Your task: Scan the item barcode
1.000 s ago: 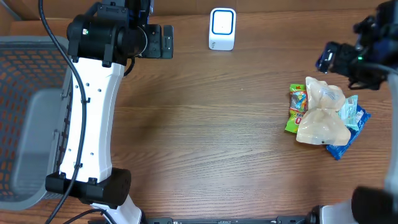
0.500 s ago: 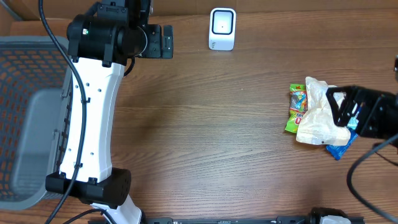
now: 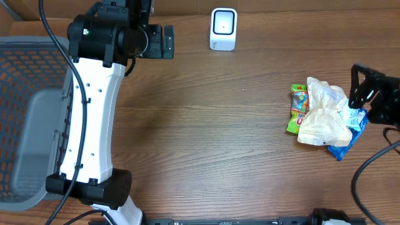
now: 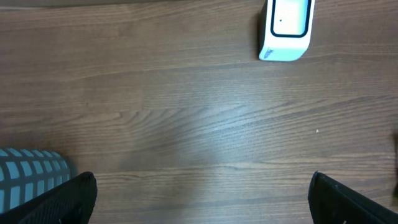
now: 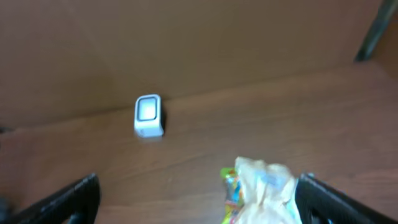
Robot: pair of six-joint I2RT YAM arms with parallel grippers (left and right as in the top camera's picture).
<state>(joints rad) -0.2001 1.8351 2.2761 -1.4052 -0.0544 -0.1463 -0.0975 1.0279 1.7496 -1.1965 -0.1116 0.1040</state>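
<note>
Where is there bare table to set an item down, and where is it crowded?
Free: the wood between the left arm and the snack pile, below the scanner. Crowded: the right side, with the right end effector by the pile; the basket fills the left edge.

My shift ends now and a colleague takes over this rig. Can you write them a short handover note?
Left gripper: open, empty, over bare table, to the left of the barcode scanner.
Right gripper: open, empty, at the right edge of the snack pile.
Items: cream bag lying over a green packet and a blue packet, on the right side of the table; the scanner stands at the far edge.
Done: nothing lifted yet.
Left: grasp one packet and present its barcode to the scanner.
</note>
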